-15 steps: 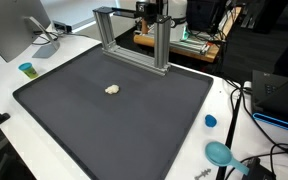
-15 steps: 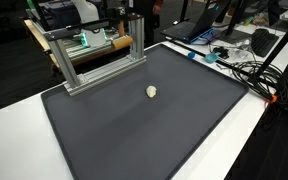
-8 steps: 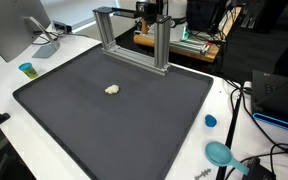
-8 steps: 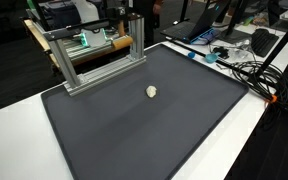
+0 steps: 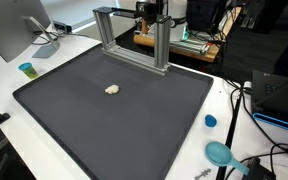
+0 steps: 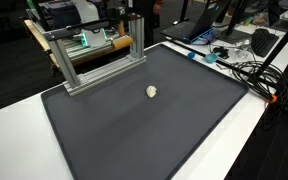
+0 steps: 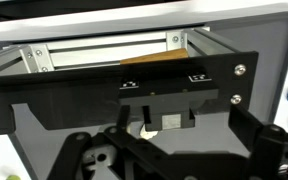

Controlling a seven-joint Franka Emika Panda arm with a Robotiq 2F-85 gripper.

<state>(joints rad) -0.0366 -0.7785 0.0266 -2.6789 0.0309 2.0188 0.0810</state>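
A small cream lump (image 5: 112,89) lies on the large dark mat (image 5: 104,130); both exterior views show it (image 6: 151,91). Neither exterior view shows the gripper's fingers. In the wrist view my gripper (image 7: 174,150) looks down on the mat (image 7: 44,125) from high above. Its dark fingers (image 7: 269,145) are spread wide and hold nothing. The cream lump (image 7: 144,130) shows small between them, partly hidden by the gripper's body.
An aluminium frame (image 5: 134,35) stands at the mat's far edge (image 6: 94,55) and runs along the top of the wrist view (image 7: 104,55). A teal cup (image 5: 26,69), a monitor (image 5: 14,25), a blue cap (image 5: 210,121) and cables (image 6: 249,70) lie on the white table around the mat.
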